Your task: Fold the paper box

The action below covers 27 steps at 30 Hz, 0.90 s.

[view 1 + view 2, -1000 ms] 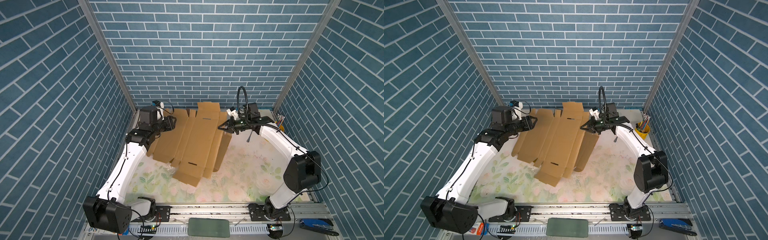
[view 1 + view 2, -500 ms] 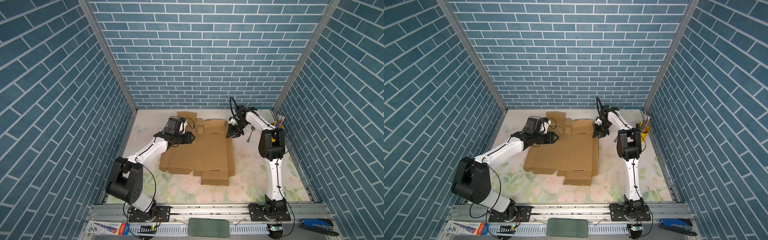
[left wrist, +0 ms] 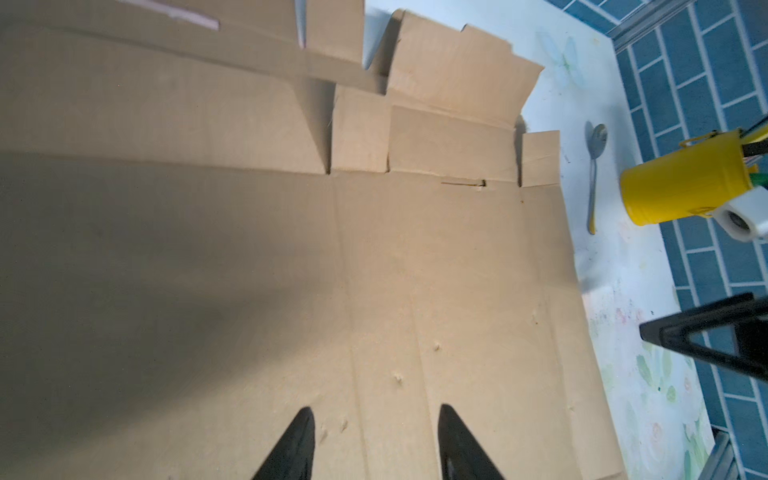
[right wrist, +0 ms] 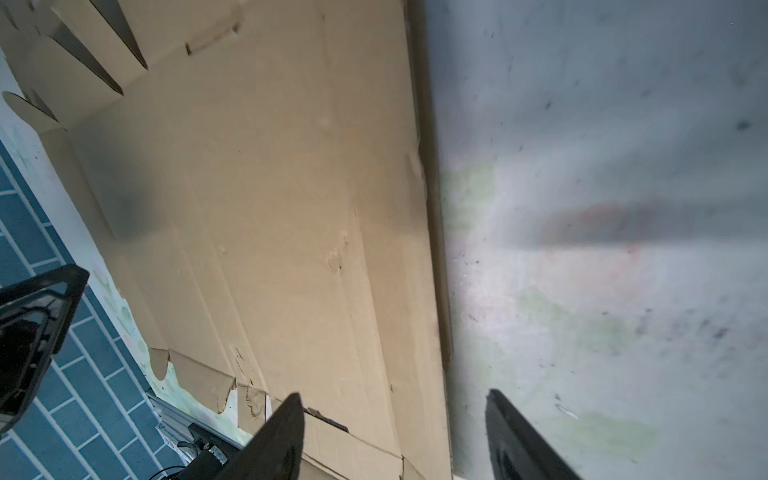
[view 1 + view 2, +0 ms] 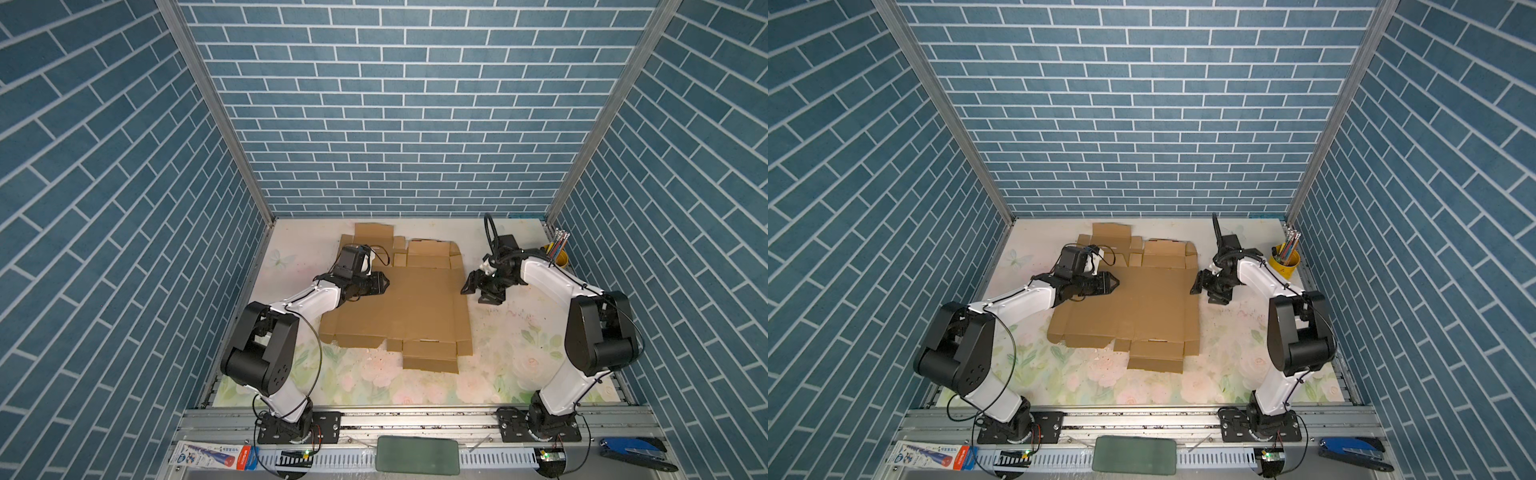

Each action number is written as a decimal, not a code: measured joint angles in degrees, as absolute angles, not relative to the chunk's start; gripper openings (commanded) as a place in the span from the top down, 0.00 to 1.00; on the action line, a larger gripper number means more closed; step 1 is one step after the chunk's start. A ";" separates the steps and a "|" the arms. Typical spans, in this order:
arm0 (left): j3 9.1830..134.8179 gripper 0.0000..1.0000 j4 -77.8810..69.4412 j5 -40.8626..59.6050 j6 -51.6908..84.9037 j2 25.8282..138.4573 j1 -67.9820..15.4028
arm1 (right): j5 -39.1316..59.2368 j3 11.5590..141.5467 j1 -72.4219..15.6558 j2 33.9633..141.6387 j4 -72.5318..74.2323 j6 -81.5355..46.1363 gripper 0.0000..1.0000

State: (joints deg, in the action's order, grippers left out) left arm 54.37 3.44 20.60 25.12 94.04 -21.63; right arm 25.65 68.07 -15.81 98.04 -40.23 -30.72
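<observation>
Between my two grippers lies the one flat brown corrugated-cardboard box blank [image 5: 399, 316], spread unfolded on the flower-printed table mat [image 5: 519, 332], with its slotted flaps pointing toward the far wall and toward my bases.

**Fingers.** My left gripper [image 5: 384, 284] hangs over the blank's left-centre panel. Its jaws stand moderately apart, with bare cardboard beneath them and nothing between them. My right gripper [image 5: 471, 286] is spread wide and holds nothing. In the right wrist view, one fingertip [image 4: 286, 415] sits over cardboard and the other over the mat, so the blank's outer edge runs through the gap.

**Key relation.** Seen from my right fingers, nearly all of the blank lies beyond them, toward my left gripper. Seen from my left fingers, it lies directly underneath and extends onward toward my right. Its long axis appears to run from the far wall toward my bases, crosswise to the line joining my two grippers. I judge the right gripper nearer a graspable edge and the left better placed to pin a crease.

**Count.**
- One blank
- Two arms
- One yellow cylindrical pencil cup [image 5: 1284, 266]
- One metal spoon [image 3: 595, 166], well beyond my right fingers
</observation>
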 measured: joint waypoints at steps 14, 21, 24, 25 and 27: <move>44.73 0.55 -4.01 19.14 30.28 95.37 -21.63 | 27.20 60.73 -18.72 100.57 -27.29 -37.23 0.55; 43.44 0.55 -6.50 19.18 31.44 95.37 -21.63 | 23.33 62.22 -21.96 100.36 -31.31 -37.65 0.77; 43.13 0.55 -7.31 19.25 31.81 95.37 -21.63 | 18.85 65.39 -24.03 100.38 -35.03 -37.50 0.81; 43.07 0.55 -7.46 19.22 31.97 95.37 -21.63 | 17.63 66.39 -24.64 100.38 -35.90 -37.47 0.82; 43.03 0.55 -7.75 19.27 32.23 95.37 -21.63 | 14.66 68.66 -25.96 100.42 -37.76 -37.21 0.74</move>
